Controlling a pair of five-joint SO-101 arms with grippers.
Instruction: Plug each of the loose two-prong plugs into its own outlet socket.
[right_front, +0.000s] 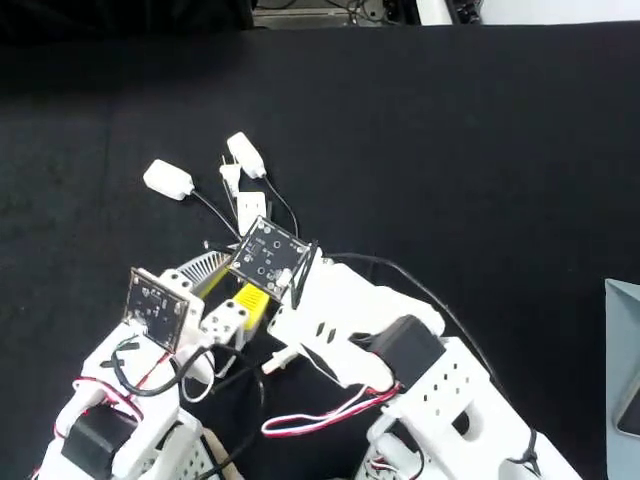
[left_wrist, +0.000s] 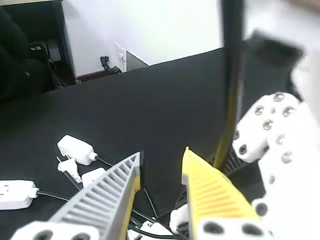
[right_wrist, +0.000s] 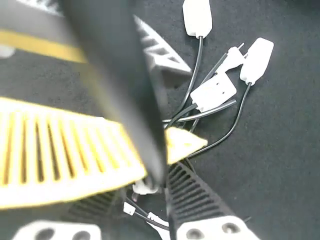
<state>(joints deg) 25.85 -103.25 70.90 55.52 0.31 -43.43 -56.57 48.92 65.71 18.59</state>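
My left gripper (left_wrist: 161, 161) is released. Its grey finger (left_wrist: 107, 192) and yellow finger (left_wrist: 210, 192) are partly open and grasp nothing; between them I see the black table (right_front: 450, 150) and a bit of black cable. It hangs at the near side of the table, to the left of my right arm.

My right gripper (right_wrist: 186, 156) sits just right of it and a little nearer, above a tangle of black cables (right_wrist: 200, 112). I cannot tell whether it is clenched or released, because a dark, blurred cable crosses in front of it.

The task's things lie just beyond both grippers, left of the table's middle. The two-prong plug (right_front: 230, 178) lies loose with its prongs bare, in no socket. Just nearer than it, and closest to my right gripper, is a small socket block (right_front: 250, 210) with two holes facing up. A white oblong block (right_front: 245, 155) lies just far and right of the plug, on its own cable. An outlet block (right_front: 168, 180) lies apart on the left.
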